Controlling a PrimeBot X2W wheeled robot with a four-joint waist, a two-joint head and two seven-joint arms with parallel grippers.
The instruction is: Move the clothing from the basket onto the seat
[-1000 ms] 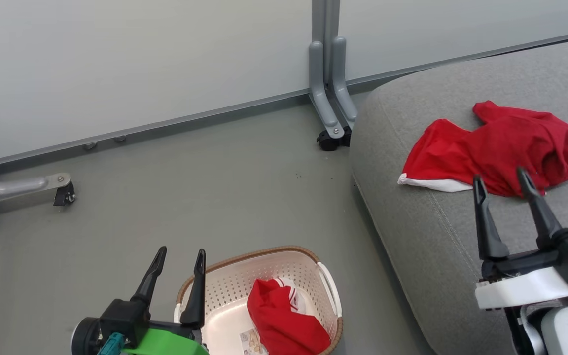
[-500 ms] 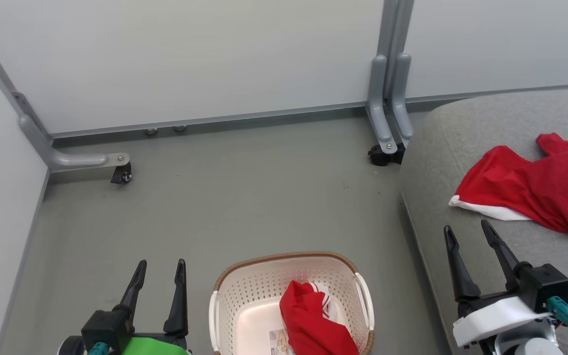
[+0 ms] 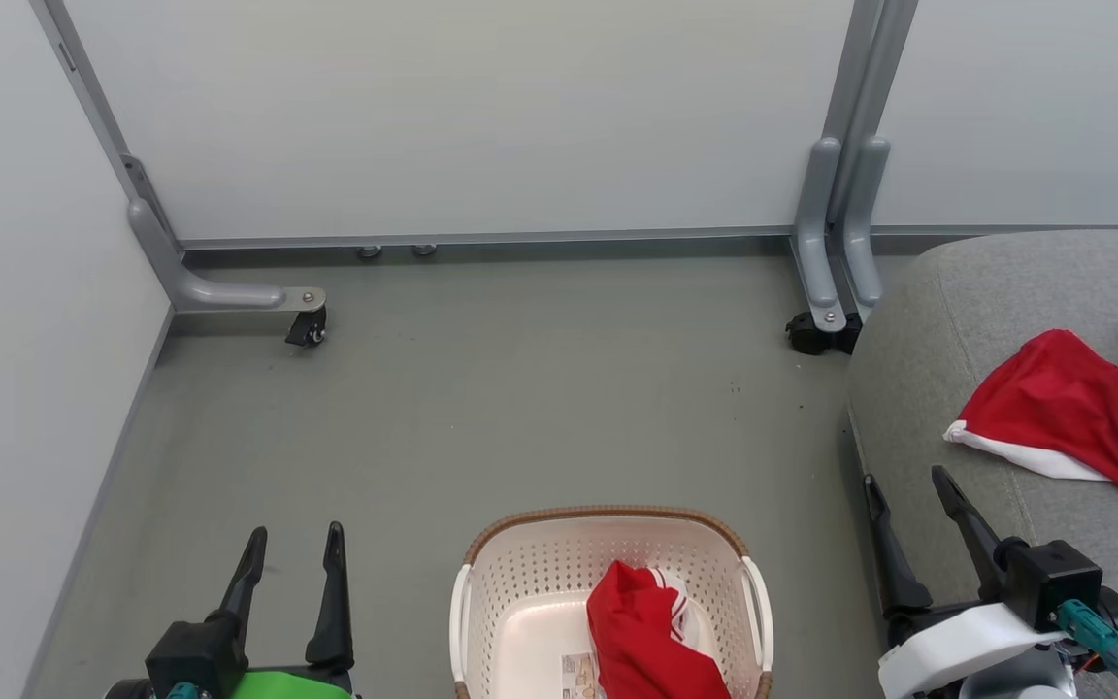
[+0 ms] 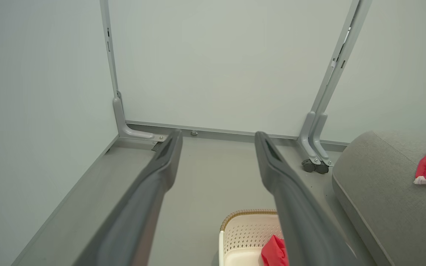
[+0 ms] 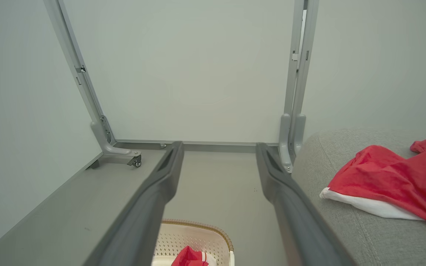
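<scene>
Currently the left fingers [image 3: 331, 602] and right fingers [image 3: 967, 524] both stand spread wide, holding nothing. Between them, on the floor [image 3: 520, 408], the basket [image 3: 608, 511] holds one red garment [image 3: 641, 636], clear of both. Another garment [image 3: 1073, 417] lies on the seat [image 3: 928, 320], beyond the right fingers and apart from them.

R end effector [image 5: 218, 145] open; red garment [image 5: 394, 184] on seat [image 5: 331, 236], 2nd garment [image 5: 190, 258] in basket [image 5: 194, 231].

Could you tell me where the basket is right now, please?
In the head view the basket sits on the floor at bottom centre, between the left gripper and the right gripper, left of the seat.
</scene>
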